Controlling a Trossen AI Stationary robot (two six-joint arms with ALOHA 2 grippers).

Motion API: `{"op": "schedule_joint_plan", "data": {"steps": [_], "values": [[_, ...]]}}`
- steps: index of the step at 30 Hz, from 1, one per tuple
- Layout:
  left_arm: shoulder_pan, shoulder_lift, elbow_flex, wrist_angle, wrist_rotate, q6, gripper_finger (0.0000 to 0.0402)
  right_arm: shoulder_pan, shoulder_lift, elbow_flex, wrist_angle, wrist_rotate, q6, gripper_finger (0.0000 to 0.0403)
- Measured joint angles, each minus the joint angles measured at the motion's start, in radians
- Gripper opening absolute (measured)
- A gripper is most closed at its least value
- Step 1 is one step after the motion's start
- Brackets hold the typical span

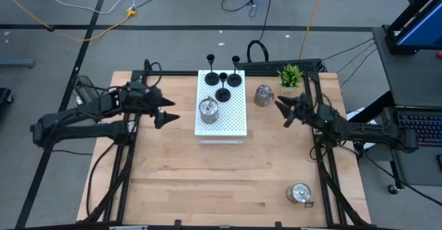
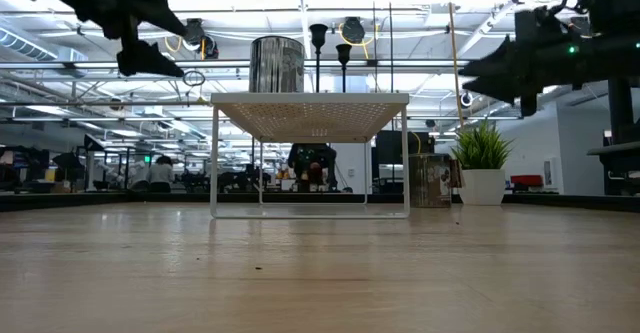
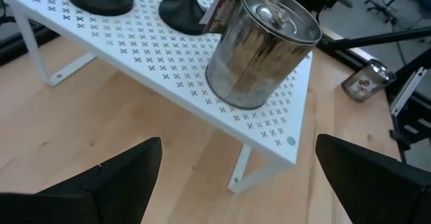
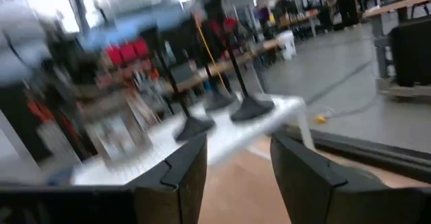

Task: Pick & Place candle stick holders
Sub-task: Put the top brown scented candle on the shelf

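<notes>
Light wooden table (image 1: 207, 181) on grey floor, white perforated board (image 1: 221, 112) carrying three black holders (image 1: 222, 81) and one silver holder (image 1: 208, 109), second silver holder (image 1: 263, 95) beside potted plant (image 1: 290, 76), third silver holder (image 1: 299, 193) near table's front right, left claw (image 1: 166, 110) open left of board, right claw (image 1: 284, 112) open right of it, open workshop hall with benches behind.

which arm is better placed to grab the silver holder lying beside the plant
Right. The right gripper hovers open close to that silver holder near the plant; the left gripper sits across the white board.
</notes>
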Motion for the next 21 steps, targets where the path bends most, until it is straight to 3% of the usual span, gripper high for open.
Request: {"op": "schedule_joint_plan", "data": {"steps": [9,18,21], "values": [[0.106,0.001,-0.119,0.212,0.149,-0.024,0.0399,0.0,0.0,0.0,0.135,0.011,0.053,0.0155],[0.16,0.001,-0.174,0.338,0.199,-0.049,0.0399,0.0,0.0,0.0,0.141,0.185,0.056,0.0155],[0.159,0.002,-0.174,0.337,0.198,-0.049,0.0399,0.0,0.0,0.0,0.141,0.192,0.056,0.0155]]}}
